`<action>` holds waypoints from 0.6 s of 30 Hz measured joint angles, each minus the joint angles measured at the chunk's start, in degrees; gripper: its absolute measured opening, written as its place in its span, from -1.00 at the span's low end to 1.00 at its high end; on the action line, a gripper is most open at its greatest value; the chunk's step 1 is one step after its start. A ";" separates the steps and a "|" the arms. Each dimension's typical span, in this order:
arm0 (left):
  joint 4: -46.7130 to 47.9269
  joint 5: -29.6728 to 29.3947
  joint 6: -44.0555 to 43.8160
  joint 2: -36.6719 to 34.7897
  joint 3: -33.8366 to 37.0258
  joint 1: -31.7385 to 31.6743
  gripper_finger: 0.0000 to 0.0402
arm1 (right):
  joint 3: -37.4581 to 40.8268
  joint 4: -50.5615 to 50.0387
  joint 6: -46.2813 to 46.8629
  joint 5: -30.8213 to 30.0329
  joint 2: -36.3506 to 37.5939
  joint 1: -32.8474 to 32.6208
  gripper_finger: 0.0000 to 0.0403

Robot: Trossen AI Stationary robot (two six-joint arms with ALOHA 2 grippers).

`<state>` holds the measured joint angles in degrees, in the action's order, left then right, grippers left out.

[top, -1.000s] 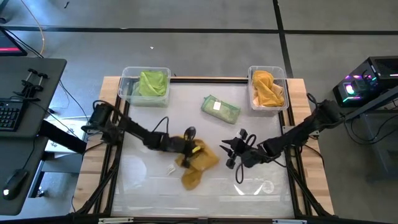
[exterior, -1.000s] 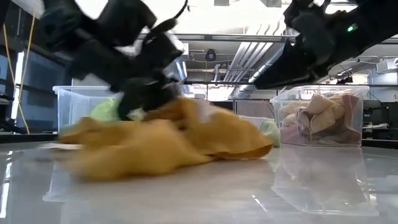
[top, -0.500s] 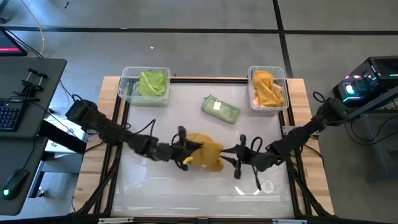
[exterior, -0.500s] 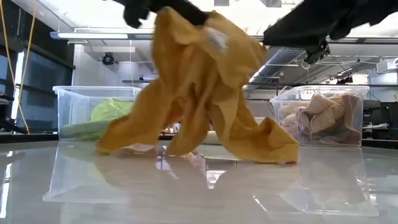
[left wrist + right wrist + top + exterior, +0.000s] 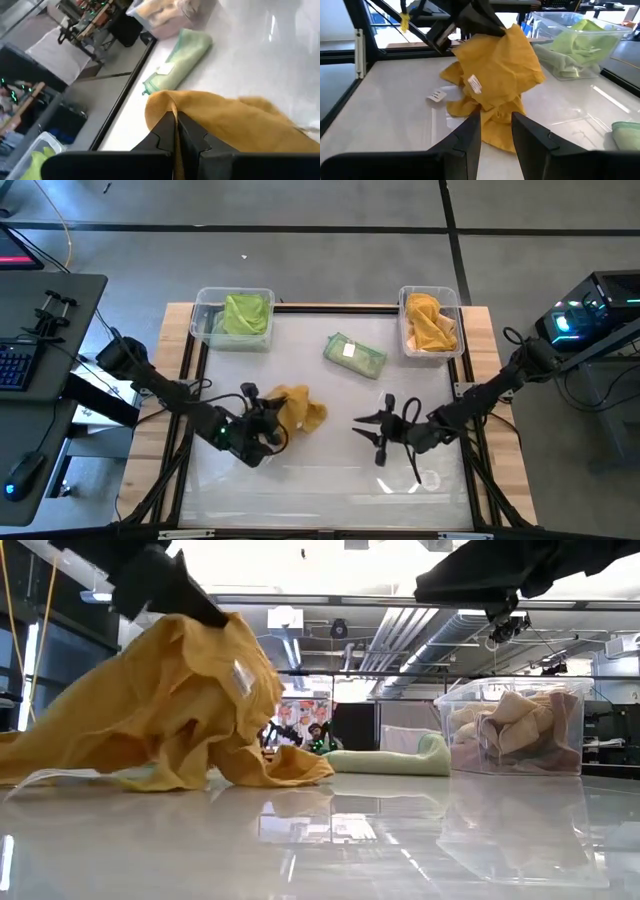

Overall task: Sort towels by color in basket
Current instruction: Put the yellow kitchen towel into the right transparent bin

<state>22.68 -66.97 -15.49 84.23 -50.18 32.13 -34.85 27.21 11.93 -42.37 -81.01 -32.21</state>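
Observation:
A mustard yellow towel (image 5: pixel 296 411) sits left of the table's middle, with my left gripper (image 5: pixel 264 416) shut on it. In the low view the towel (image 5: pixel 170 710) slopes down from the gripper (image 5: pixel 165 585) to the table. My right gripper (image 5: pixel 376 430) stands open to the right of it, its fingers (image 5: pixel 470 132) apart with nothing between them. A folded pale green towel (image 5: pixel 355 355) lies flat farther back. The far-left bin (image 5: pixel 205 330) holds a lime green towel (image 5: pixel 243 314). Yellow towels (image 5: pixel 430 323) fill the far-right bin (image 5: pixel 450 350). My left gripper pinches a bunched fold at the yellow towel's top (image 5: pixel 162 102) between its two shut fingers (image 5: pixel 192 137). The fingers come from the table's left, slanting slightly down. The towel droops slack from the hold, and its lower edges (image 5: pixel 260 772) lie on the table.
A small white tag (image 5: pixel 436 95) lies on the table near the yellow towel. Wooden rails (image 5: pixel 480 330) and a dark frame border the table. Bare glossy tabletop (image 5: pixel 320 480) stretches along the near side.
My left gripper has risen and pulled back toward the table's left edge, tipping from pointing down to nearly level. The yellow towel came up off its heap with the gripper, hung high, then was drawn left. It now droops with its lower edges on the table.

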 joint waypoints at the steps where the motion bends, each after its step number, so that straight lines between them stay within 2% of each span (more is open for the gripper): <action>1: -1.93 0.32 0.87 -0.02 -0.01 -0.96 -1.00 | 0.00 0.01 -0.01 0.00 0.00 0.31 -0.49; 5: -15.27 7.73 11.98 0.02 -0.01 -6.04 -1.00 | 0.00 0.50 -0.01 -0.93 0.00 1.37 -0.49; 10: -41.04 26.85 32.37 0.86 -0.02 -12.44 -1.00 | 0.08 6.33 -4.87 -9.94 0.34 -0.79 -0.49; 13: -54.30 41.69 42.37 1.34 -0.02 -14.78 -1.00 | 0.04 17.49 -14.63 -14.37 1.96 -5.35 -0.49; 15: -60.60 50.77 45.32 1.44 -0.02 -15.56 -1.00 | 0.00 25.05 -23.55 -15.16 2.93 -9.29 -0.49; 18: -63.08 56.44 46.31 1.44 -0.02 -15.73 -1.00 | -0.02 33.18 -33.90 -15.27 3.92 -15.20 -0.49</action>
<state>-40.41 -10.53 30.82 85.67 -50.19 16.40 -34.87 60.39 -21.98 -57.64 -77.10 -47.41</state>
